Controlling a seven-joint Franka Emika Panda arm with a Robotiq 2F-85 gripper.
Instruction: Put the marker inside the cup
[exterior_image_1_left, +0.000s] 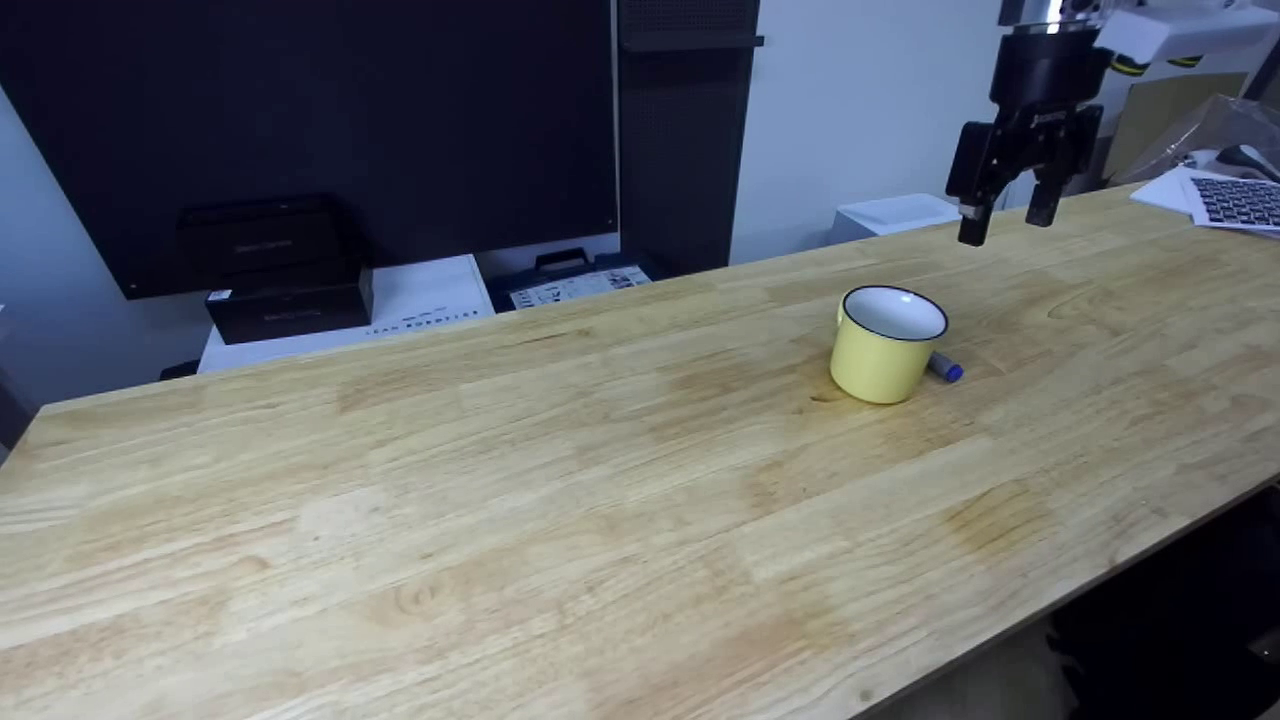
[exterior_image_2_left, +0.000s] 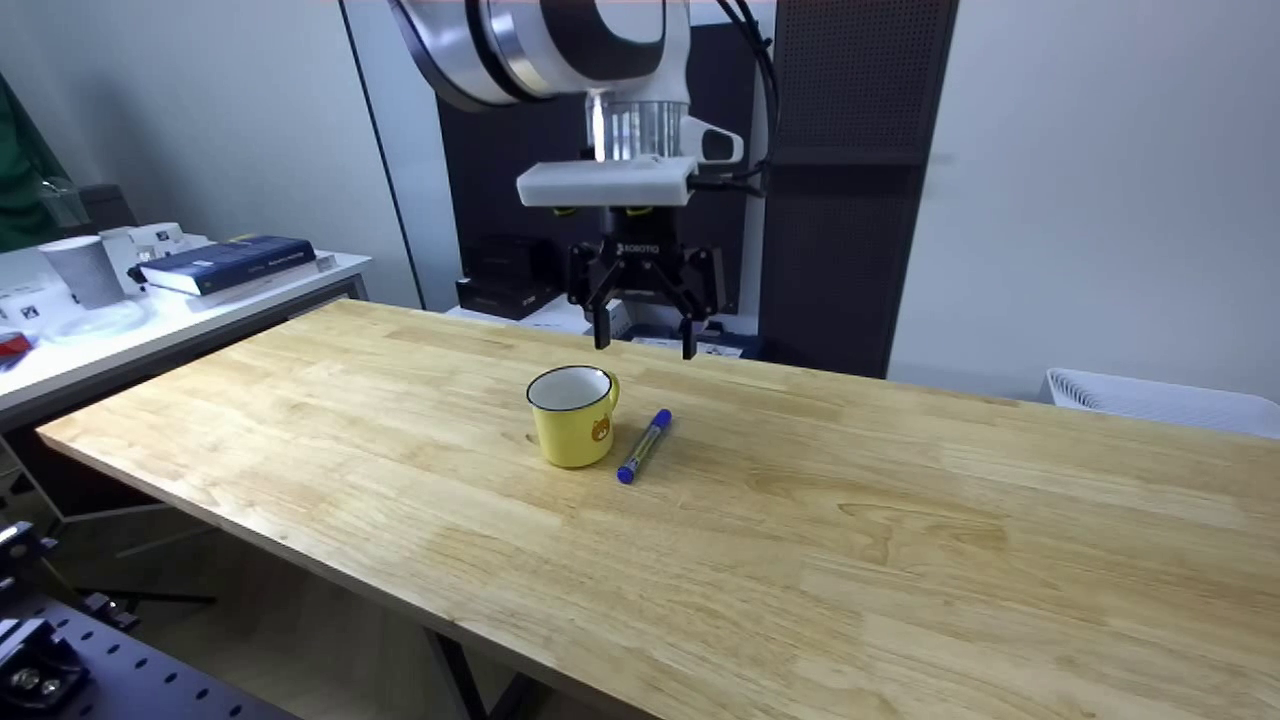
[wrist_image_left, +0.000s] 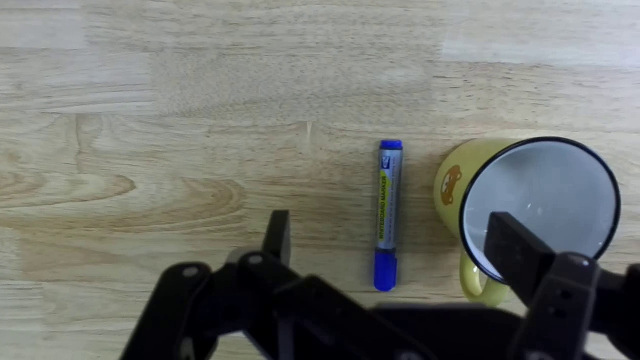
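Note:
The marker is a silver whiteboard pen with blue ends. It lies flat on the wooden table in both exterior views (exterior_image_1_left: 946, 368) (exterior_image_2_left: 646, 446) and in the wrist view (wrist_image_left: 389, 205). In one view the cup partly hides it. The cup is a yellow mug with a white inside and dark rim. It stands upright beside the marker (exterior_image_1_left: 880, 362) (exterior_image_2_left: 572, 432), a small gap apart, and shows in the wrist view (wrist_image_left: 467, 162). My gripper (exterior_image_1_left: 1007, 228) (exterior_image_2_left: 645, 346) is open and empty above the table. In the wrist view its fingers (wrist_image_left: 390, 215) straddle the marker, with one finger over the cup.
The wooden table (exterior_image_1_left: 480, 520) has its far edge near a wall and dark panel. A keyboard (exterior_image_1_left: 1240, 202) and clear plastic lie at its far end. A white bin (exterior_image_2_left: 1160, 402) stands behind it. A side desk holds a book (exterior_image_2_left: 228, 264) and a grey tumbler (exterior_image_2_left: 84, 272).

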